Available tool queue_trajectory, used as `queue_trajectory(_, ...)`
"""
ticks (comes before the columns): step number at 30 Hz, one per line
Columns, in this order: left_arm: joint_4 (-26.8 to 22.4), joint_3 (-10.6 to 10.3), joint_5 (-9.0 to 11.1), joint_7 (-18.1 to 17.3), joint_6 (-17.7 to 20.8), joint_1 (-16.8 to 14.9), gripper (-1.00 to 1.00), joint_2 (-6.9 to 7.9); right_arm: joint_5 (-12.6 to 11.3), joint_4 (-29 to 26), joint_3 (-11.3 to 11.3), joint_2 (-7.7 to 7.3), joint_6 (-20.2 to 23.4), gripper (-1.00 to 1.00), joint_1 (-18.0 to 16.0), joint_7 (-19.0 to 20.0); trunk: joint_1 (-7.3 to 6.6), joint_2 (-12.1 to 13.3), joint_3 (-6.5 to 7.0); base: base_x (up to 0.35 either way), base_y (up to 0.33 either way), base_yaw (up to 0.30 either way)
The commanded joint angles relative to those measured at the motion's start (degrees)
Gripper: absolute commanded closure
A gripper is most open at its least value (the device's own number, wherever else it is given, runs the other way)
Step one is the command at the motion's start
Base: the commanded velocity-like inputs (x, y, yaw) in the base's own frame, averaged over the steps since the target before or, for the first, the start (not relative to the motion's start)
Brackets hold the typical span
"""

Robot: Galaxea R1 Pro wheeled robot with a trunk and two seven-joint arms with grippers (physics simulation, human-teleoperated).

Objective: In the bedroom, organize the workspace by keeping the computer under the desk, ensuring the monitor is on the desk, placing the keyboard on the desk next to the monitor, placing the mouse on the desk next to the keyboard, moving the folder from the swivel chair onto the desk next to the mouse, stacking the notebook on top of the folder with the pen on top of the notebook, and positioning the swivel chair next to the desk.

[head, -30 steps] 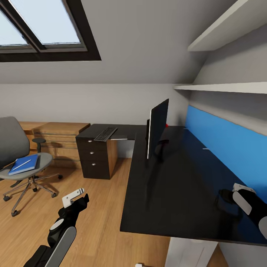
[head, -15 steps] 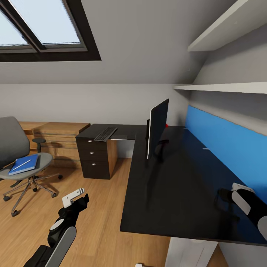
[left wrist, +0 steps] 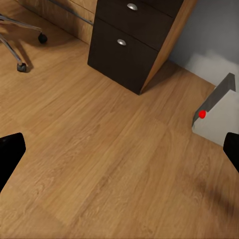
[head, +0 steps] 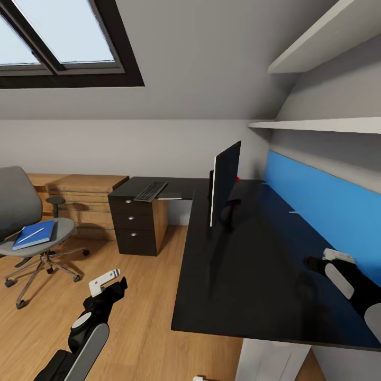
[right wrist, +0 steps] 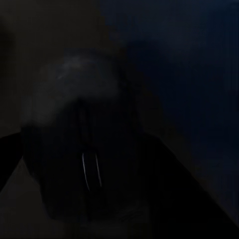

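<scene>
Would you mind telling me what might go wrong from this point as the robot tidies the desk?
1. The right claw is low over the desk beside the blue back panel; the dark mouse-like shape held between its fingers is hard to see, so the grasp may slip.
2. The pen lies loose on the folder on the swivel chair; lifting the folder could roll it off.
3. The keyboard sits at the desk's edge; a nudge could drop it.
</scene>
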Motion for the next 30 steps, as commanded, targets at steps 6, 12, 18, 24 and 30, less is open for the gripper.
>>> queue_trajectory(6,-0.1,-0.1,0.3,0.4,0.2,0.0,-1.00,0.06,-0.8,-0.8,0.5,-0.11,0.1,1.00,-0.1,-0.7,0.00,0.0,-0.07,0.000,0.000,0.000)
queue_trajectory(12,0.1,-0.1,0.3,0.4,0.2,0.0,-1.00,0.10,-0.9,-1.3,0.6,-0.06,0.2,1.00,-0.1,-0.7,0.00,0.0,-0.07,0.000,0.000,0.000)
queue_trajectory(18,0.3,-0.3,0.3,0.3,0.3,-0.1,-1.00,0.14,-1.0,-8.1,0.8,0.74,2.0,1.00,0.2,-1.2,0.00,0.0,-0.07,0.000,0.000,0.000)
queue_trajectory(24,0.4,-0.3,0.2,0.3,0.3,0.0,-1.00,0.22,-1.0,-21.5,2.1,5.45,5.0,1.00,3.6,-11.4,0.00,0.0,-0.07,-0.129,0.020,0.000)
queue_trajectory(30,0.4,-0.4,0.2,0.3,0.3,0.0,-1.00,0.23,-1.3,-30.4,4.8,11.66,6.3,1.00,7.7,-16.1,0.00,0.0,-0.07,-0.292,0.141,0.000)
